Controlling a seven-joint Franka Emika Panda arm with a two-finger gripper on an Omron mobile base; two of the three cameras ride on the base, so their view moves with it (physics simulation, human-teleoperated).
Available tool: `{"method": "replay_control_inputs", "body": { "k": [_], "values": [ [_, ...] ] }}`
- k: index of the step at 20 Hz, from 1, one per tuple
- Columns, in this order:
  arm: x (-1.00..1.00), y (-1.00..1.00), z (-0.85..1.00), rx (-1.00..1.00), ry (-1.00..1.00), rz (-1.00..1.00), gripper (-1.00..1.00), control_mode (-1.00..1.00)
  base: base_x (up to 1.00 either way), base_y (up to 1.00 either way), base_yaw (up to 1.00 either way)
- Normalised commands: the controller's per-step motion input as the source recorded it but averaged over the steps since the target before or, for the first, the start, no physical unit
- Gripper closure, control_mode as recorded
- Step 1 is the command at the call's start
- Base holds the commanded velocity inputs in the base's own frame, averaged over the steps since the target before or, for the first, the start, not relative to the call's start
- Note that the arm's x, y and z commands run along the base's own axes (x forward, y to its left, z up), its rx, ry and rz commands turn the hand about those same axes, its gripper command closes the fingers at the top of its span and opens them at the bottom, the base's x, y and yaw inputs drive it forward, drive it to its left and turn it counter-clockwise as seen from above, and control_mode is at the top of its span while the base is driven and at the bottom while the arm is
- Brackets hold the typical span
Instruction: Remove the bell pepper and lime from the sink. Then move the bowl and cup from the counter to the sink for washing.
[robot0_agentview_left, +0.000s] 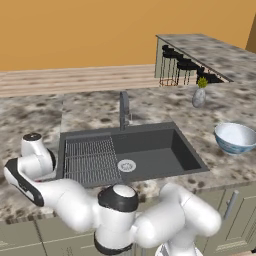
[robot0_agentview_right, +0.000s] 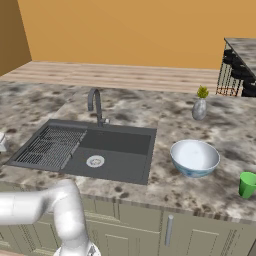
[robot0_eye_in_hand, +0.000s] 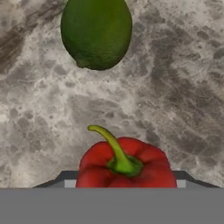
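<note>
Looking down the hand view, bell pepper (robot0_eye_in_hand: 123, 164) sits betw. the fingers on the counter (robot0_eye_in_hand: 175, 87); cannot tell if claw pinches it. Lime (robot0_eye_in_hand: 96, 33) lies near; a careless release could roll pepper into it.

We see the counter (robot0_agentview_right: 150, 192) bearing the bowl (robot0_agentview_right: 194, 157), cup (robot0_agentview_right: 247, 184) and a vase (robot0_agentview_right: 199, 108). The lime (robot0_eye_in_hand: 96, 33) and bell pepper (robot0_eye_in_hand: 124, 166) lie on it too.

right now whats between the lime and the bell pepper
Nothing: in the hand view, a bare stretch of speckled counter separates the lime from the bell pepper. They lie apart, not touching.
</note>
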Motion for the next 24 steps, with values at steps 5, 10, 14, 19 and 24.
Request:
{"method": "replay_control_inputs", "body": {
  "k": [5, 10, 14, 19, 24],
  "values": [
    [0.16, 0.29, -0.3, -0.04, 0.0, 0.0, 1.0, -1.0, 0.0, 0.0, 0.0],
    [0.21, 0.31, -0.31, -0.01, 0.0, 0.0, 1.0, -1.0, 0.0, 0.0, 0.0],
    [0.2, 0.2, -0.34, -0.03, 0.0, 0.0, 1.0, -1.0, 0.0, 0.0, 0.0],
    [0.06, 0.12, -0.37, 0.0, 0.0, 0.0, 1.0, -1.0, 0.0, 0.0, 0.0],
    [-0.01, 0.04, -0.4, 0.0, 0.0, 0.0, 1.0, -1.0, 0.0, 0.0, 0.0]
  ]
}}
